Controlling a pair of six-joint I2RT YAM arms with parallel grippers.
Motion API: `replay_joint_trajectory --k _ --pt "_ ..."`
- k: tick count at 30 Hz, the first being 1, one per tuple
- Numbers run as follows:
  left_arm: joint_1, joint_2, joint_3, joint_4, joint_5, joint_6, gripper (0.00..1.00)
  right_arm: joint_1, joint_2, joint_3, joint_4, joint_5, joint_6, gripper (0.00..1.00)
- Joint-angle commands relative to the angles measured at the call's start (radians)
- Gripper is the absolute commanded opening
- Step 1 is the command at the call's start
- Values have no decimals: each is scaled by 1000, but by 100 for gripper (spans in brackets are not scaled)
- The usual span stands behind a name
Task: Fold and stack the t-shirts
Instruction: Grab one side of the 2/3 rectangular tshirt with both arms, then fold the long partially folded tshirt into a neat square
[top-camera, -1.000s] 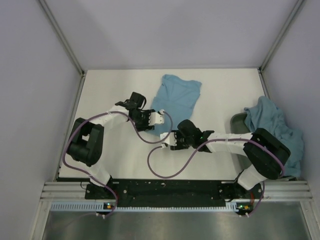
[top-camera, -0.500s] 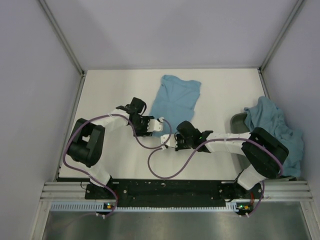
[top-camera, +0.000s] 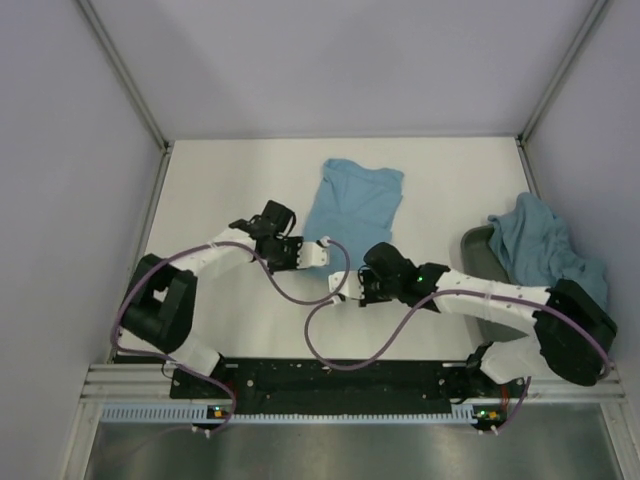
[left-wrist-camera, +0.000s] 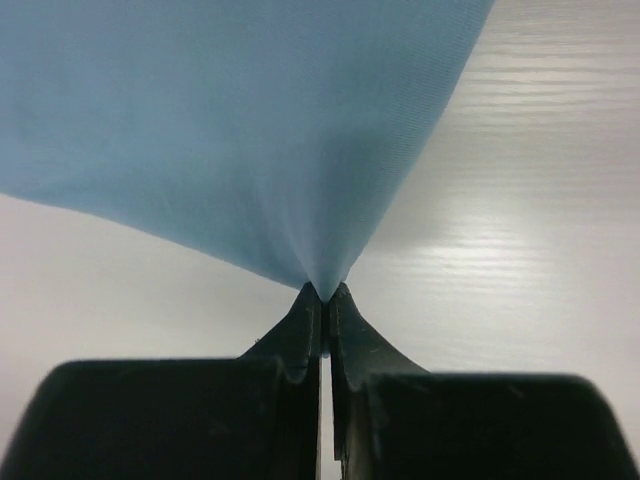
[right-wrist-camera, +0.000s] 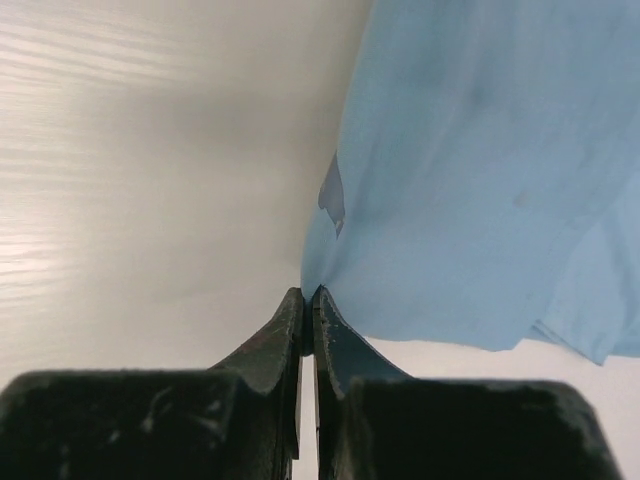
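One light blue t-shirt (top-camera: 355, 200) lies spread on the white table (top-camera: 220, 190), collar end away from the arms. My left gripper (top-camera: 320, 250) is at its near left corner. In the left wrist view the jaws (left-wrist-camera: 325, 292) are shut on a pinched point of the blue cloth (left-wrist-camera: 250, 130), which rises in a cone from the tips. My right gripper (top-camera: 343, 288) is near the shirt's near edge. The right wrist view shows it (right-wrist-camera: 308, 293) shut on an edge of the same cloth (right-wrist-camera: 480, 170).
A crumpled heap of more light blue t-shirts (top-camera: 545, 250) sits at the table's right edge, over a dark bin (top-camera: 478, 245). Grey walls close in the table on three sides. Purple cables loop from both arms above the near table.
Both grippers went from open to shut on the shirt's near edge. The left gripper moved slightly nearer and right; the right arm stretched out flatter.
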Motion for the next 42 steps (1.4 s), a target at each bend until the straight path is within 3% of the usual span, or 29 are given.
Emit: replay_joint_trajectory --k 1,4,9,12,15,21,28,33,42 --pt "3 -238 -29 -265 -6 -61 0 89 -192 25 -223 -42 59 0" --pt "-3 -381 -9 -447 74 -72 0 157 -292 70 -357 -42 131 0" --pt "-3 -487 106 -693 126 -146 0 246 -413 171 -539 -90 300 0" --pt "-3 -533 161 -701 131 -184 0 244 -473 193 -553 -108 385 0" --pt "-2 -500 216 -623 93 -270 0 224 -499 188 -516 -22 392 0" --pt "0 -301 320 -413 -56 -371 0 -116 -427 197 -404 -113 398 0" --pt "17 86 593 -392 -151 -439 0 -343 -230 202 -277 -182 343 0" --pt "37 307 802 -429 -225 -471 0 -443 -49 242 -196 -190 323 0" --pt "44 451 841 -382 -279 -462 0 -471 188 358 -157 -190 305 0"
